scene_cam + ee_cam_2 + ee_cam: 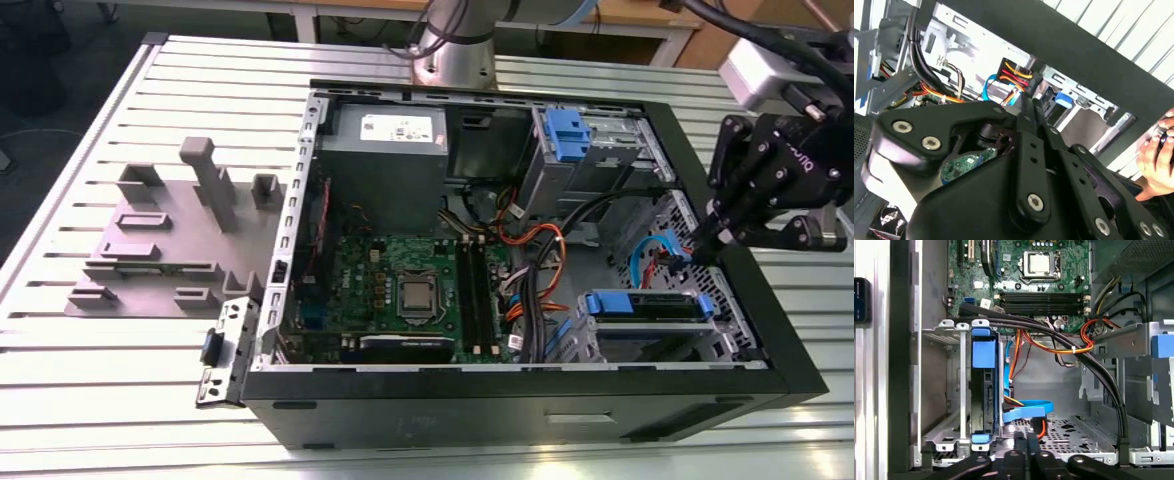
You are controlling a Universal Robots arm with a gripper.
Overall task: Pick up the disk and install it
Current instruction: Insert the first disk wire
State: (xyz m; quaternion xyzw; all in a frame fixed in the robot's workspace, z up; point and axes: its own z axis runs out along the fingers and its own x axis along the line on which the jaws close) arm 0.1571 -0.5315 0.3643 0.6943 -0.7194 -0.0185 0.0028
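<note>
Black gripper [1026, 440] nearest, fingers pinched together on nothing, just beside the bay | disk [983, 390] sits in the grey steel drive bay [961, 390], blue plastic frame round its edges | likely dense, rigid, shock-sensitive, slick metal faces; best held by the frame's long edges | flat blue data cable [1026, 410] alongside, green motherboard [1039, 270] beyond.
</note>
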